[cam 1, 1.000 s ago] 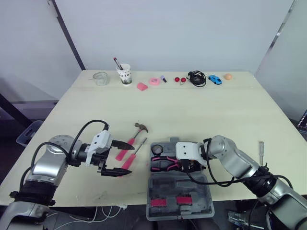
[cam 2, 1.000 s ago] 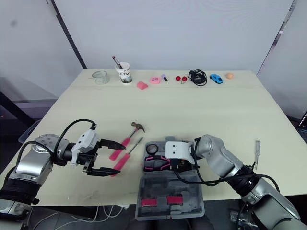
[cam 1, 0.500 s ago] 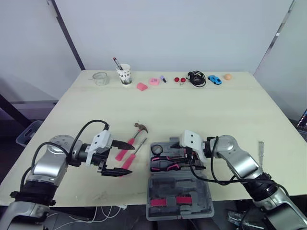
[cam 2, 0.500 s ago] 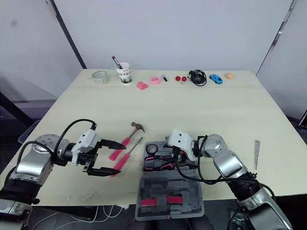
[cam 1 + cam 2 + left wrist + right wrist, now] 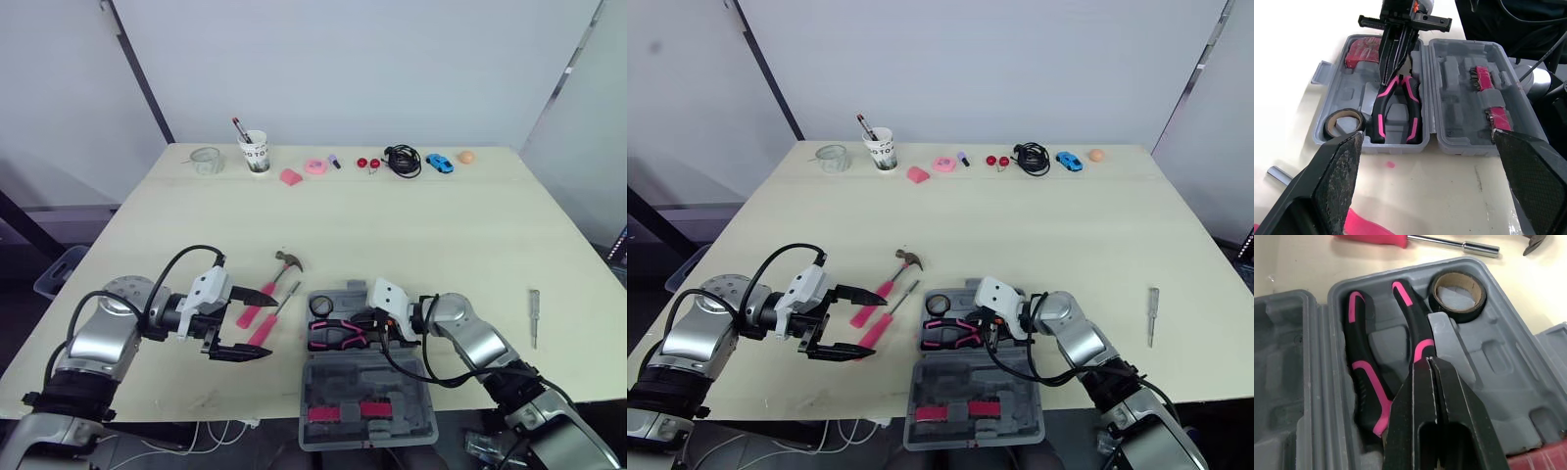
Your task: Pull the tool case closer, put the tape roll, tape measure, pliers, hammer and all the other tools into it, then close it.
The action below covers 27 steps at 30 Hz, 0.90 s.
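Hammer (image 5: 287, 261): left of tool case (image 5: 392, 384), handle pointing near-left at your left gripper (image 5: 266, 321).
Left gripper: spread apart, the nearer arm.
Right gripper (image 5: 1431, 361): closed together over pliers (image 5: 338, 336).

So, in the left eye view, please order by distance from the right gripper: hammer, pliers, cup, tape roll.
1. Pliers, in the case, under the right gripper.
2. Tape roll, in the case's corner.
3. Hammer, left of the case.
4. Cup, far back.
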{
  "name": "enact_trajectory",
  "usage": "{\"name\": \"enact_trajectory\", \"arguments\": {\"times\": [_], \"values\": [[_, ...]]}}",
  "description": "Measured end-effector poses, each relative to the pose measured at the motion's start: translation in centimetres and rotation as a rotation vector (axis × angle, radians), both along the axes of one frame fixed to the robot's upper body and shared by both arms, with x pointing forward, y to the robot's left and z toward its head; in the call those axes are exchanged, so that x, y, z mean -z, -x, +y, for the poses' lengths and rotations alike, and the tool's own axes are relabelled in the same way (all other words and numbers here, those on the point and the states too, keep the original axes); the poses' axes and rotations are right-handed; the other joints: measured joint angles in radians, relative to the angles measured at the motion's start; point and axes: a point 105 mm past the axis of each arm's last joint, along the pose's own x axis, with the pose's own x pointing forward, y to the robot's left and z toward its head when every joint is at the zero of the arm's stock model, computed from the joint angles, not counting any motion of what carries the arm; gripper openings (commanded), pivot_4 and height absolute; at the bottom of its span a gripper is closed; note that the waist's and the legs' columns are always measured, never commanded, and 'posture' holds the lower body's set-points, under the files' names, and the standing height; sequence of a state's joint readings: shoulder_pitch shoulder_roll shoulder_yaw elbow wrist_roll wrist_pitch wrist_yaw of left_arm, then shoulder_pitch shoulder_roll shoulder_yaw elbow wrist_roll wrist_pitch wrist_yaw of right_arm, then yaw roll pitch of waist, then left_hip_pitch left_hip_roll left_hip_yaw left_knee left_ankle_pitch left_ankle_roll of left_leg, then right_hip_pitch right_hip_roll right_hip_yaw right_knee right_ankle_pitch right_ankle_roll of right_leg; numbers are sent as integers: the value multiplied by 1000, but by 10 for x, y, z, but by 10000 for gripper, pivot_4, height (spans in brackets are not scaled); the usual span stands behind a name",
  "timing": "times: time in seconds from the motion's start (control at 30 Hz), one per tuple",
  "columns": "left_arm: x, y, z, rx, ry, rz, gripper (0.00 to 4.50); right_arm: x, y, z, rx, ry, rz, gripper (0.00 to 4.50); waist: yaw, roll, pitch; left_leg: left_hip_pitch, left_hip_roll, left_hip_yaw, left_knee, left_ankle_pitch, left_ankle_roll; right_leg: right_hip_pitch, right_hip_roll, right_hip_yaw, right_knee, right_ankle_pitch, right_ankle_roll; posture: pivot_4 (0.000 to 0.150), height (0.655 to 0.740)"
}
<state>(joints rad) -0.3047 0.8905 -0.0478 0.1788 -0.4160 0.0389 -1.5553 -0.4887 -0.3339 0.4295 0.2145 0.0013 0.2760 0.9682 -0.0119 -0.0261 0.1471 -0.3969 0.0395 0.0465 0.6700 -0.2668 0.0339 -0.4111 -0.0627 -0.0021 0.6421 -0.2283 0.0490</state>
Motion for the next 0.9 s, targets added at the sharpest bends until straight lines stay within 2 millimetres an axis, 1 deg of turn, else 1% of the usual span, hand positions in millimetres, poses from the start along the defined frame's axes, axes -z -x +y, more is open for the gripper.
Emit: {"name": "enact_trajectory", "arguments": {"times": [0.37, 0.47, 0.53, 0.63, 0.8, 0.9], "values": [[5, 5, 2, -8, 2, 18, 45000, 8, -3, 2, -37, 95, -4, 273, -1, -2, -8, 4, 0, 0, 0, 0, 0, 2, 0, 0, 1, -2, -3, 1500, 7400], [6, 5, 2, -11, 3, 19, 45000, 11, -4, 3, -50, 126, -15, 273, 0, 0, -12, 7, 0, 0, 0, 0, 0, 4, 0, 0, 1, -2, -3, 1500, 7400], [5, 4, 2, -16, 4, 15, 45000, 12, -5, 3, -51, 146, -14, 273, 1, 0, -13, 13, 0, 0, -1, 0, 0, 10, 0, 0, 1, -2, -4, 1500, 7400], [3, 3, 4, -25, 7, 5, 45000, 13, -6, 4, -59, 165, -15, 273, 1, 0, -14, 17, 0, 0, -1, 0, 0, 13, -1, 0, 0, -2, -4, 1500, 7400], [2, 2, 3, -31, 20, -5, 45000, 15, -6, 5, -61, 171, -8, 273, 1, 1, -20, 17, 1, -2, -1, 0, 0, 13, -1, 0, 0, -2, -4, 1500, 7400], [6, 3, 2, -47, 37, 4, 45000, 14, -7, 5, -36, 145, -11, 273, 0, 1, -20, 17, 1, -2, -1, 0, 0, 13, -1, 0, 0, -2, -4, 1500, 7400]]}}
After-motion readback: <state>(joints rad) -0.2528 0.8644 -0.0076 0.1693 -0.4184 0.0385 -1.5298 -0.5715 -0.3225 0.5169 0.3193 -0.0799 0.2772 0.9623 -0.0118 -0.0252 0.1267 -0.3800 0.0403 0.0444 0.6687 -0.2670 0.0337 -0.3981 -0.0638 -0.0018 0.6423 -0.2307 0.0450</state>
